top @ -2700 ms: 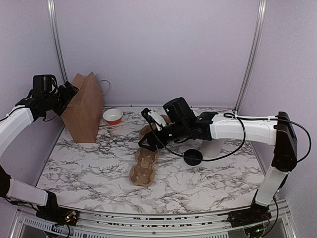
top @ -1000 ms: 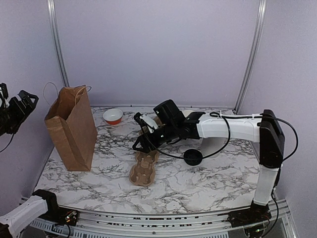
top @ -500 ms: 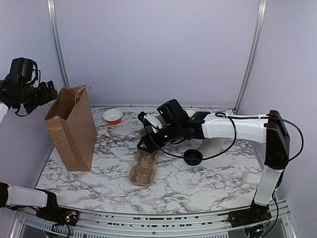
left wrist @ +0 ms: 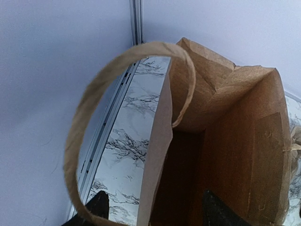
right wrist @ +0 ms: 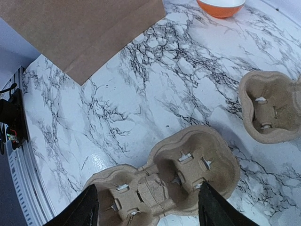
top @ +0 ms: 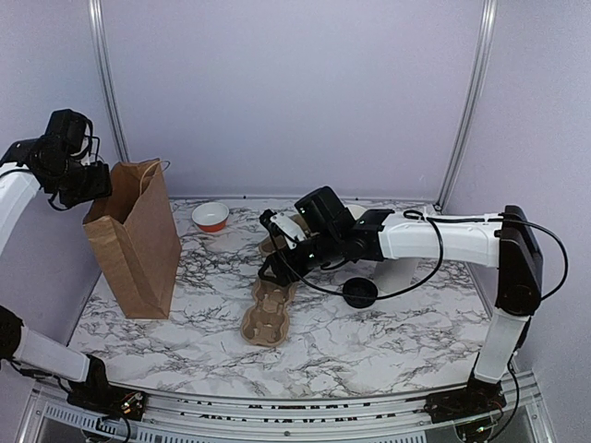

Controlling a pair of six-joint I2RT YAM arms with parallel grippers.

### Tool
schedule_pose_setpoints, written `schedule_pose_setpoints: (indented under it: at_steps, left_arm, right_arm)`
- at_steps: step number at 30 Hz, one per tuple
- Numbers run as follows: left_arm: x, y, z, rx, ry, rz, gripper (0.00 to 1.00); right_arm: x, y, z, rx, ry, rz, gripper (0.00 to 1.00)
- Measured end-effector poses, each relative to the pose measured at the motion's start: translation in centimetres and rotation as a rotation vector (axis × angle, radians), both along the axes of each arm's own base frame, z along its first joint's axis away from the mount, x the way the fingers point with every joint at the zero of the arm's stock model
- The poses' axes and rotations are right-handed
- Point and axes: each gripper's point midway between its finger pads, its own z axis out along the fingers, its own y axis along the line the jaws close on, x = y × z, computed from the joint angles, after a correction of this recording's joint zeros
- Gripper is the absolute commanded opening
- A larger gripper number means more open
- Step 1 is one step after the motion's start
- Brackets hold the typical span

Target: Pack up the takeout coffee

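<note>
Hovers just above the cup carrier [right wrist: 188, 160] with right fingers [right wrist: 88, 212] spread, empty. Straddles the paper bag [left wrist: 235, 141] rim, well left of the carrier, with left fingers [left wrist: 214, 216] spread.

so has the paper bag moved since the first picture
Yes. The paper bag now stands farther left and nearer the arms, leaving a wider gap to the orange bowl.

Soft even light, faint shadows — paper bag [left wrist: 221, 155] interior dim, nearby handle slightly blurred
</note>
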Motion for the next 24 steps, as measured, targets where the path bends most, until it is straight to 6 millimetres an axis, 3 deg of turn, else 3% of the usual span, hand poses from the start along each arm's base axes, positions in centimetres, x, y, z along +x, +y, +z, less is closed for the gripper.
schedule_pose_setpoints:
  at_steps: [11, 22, 24]
  left_arm:
    - [0.9, 0.0, -1.2, 0.026, 0.043, -0.022, 0.37]
    - [1.2, -0.2, -2.3, 0.034, 0.061, -0.047, 0.00]
    - [1.4, -0.4, -2.3, 0.035, 0.057, -0.061, 0.00]
  right_arm:
    - [0.1, -0.2, 0.0, -0.010, -0.014, -0.002, 0.70]
    - [0.4, -0.9, -0.3, -0.055, -0.050, 0.000, 0.70]
    - [0.4, -1.1, 0.1, -0.058, -0.067, 0.000, 0.69]
